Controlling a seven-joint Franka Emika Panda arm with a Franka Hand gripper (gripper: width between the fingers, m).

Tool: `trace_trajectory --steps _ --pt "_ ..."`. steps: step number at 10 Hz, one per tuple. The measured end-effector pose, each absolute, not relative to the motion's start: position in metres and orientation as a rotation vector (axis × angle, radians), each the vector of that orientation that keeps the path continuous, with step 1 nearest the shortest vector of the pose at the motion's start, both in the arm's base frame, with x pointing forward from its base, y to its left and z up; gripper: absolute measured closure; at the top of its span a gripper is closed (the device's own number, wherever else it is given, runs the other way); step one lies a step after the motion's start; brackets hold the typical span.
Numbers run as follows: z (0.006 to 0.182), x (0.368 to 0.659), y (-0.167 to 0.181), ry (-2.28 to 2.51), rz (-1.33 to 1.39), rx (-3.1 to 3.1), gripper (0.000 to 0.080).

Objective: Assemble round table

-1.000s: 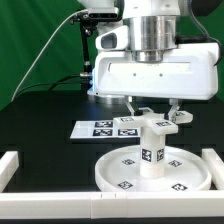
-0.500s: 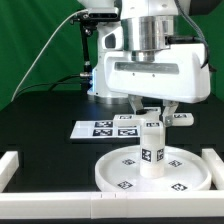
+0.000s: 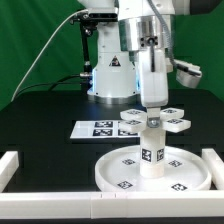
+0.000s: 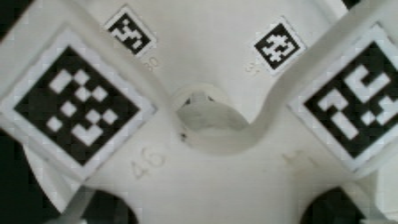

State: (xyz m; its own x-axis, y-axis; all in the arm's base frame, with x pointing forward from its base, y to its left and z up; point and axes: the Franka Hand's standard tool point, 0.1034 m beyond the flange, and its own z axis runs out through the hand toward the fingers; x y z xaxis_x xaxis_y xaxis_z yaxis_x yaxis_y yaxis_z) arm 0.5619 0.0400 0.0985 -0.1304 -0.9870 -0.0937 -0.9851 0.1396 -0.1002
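Round table parts stacked near the front of the bench

The white rimmed round disc [image 3: 153, 172] lies flat, tags facing up, low in the exterior view toward 5 o'clock. The short cylindrical leg [image 3: 152, 152] stands upright at its centre, a tag on its side. The four-armed cross-shaped base [image 3: 153, 119] sits level at the leg's top, at 12 o'clock from the disc; whether it is fully seated cannot be told. Close up, the base [image 4: 205, 120] shows tagged arms around a solid centre.
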Motion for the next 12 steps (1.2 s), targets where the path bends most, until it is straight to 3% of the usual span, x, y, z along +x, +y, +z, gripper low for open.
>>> trace_trajectory --steps 3,4,8,12 --pt "0.099 0.561 0.041 2.191 -0.006 -2.067 0.0288" --pt "0.106 0.563 0.043 2.13 0.015 -2.129 0.0172" --pt "0.134 0.571 0.045 1.667 -0.04 -2.466 0.0151" --pt "0.132 0.571 0.045 0.923 -0.103 -2.85 0.0151"
